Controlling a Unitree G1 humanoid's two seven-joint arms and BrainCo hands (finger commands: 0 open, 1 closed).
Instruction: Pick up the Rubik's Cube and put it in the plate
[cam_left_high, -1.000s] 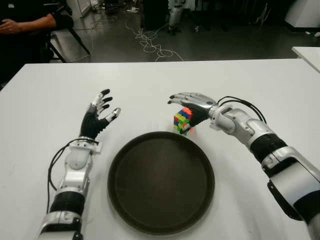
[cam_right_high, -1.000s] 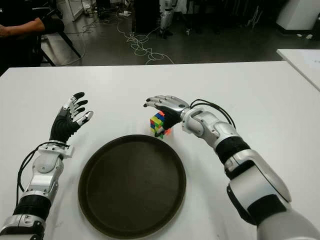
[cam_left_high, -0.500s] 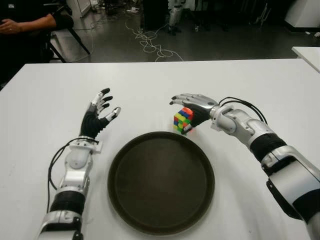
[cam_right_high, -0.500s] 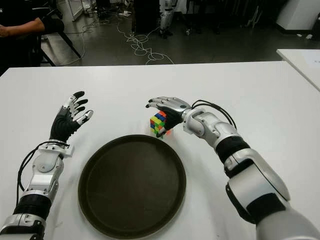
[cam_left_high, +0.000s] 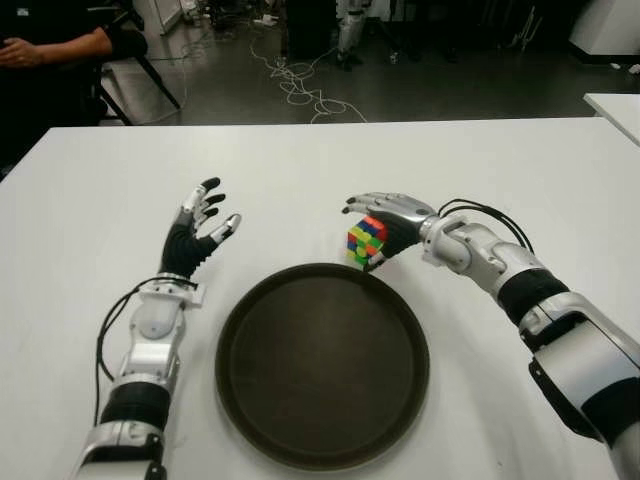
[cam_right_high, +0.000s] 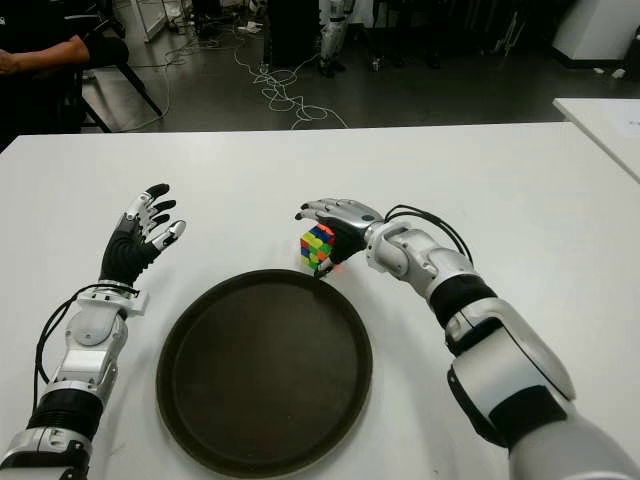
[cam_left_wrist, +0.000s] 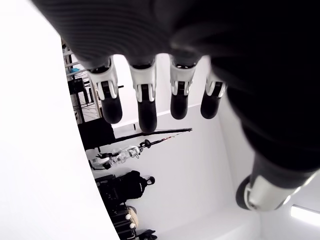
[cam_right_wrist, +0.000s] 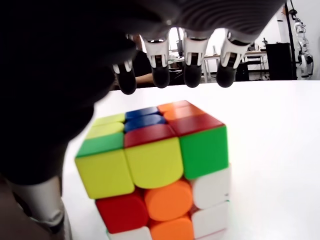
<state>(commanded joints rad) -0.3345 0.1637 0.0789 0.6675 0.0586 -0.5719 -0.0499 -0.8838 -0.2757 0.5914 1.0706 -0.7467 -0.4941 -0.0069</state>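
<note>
The Rubik's Cube (cam_left_high: 366, 241) stands on the white table (cam_left_high: 120, 180), just beyond the far rim of the dark round plate (cam_left_high: 322, 365). My right hand (cam_left_high: 361, 233) is cupped around the cube from the right. Its fingers (cam_right_wrist: 192, 65) arch over the cube's top (cam_right_wrist: 160, 170) without pressing on it, and the thumb shows low beside the cube, near the plate's rim. My left hand (cam_left_high: 203, 222) is held up to the left of the plate, fingers spread and holding nothing.
A seated person (cam_left_high: 50, 45) is beyond the table's far left corner. Cables (cam_left_high: 300, 85) lie on the floor behind the table. The corner of another white table (cam_left_high: 615, 105) shows at the far right.
My right hand has sunk a little and its fingers have curled lower over the cube. The cube, the plate and my left hand have not moved.
</note>
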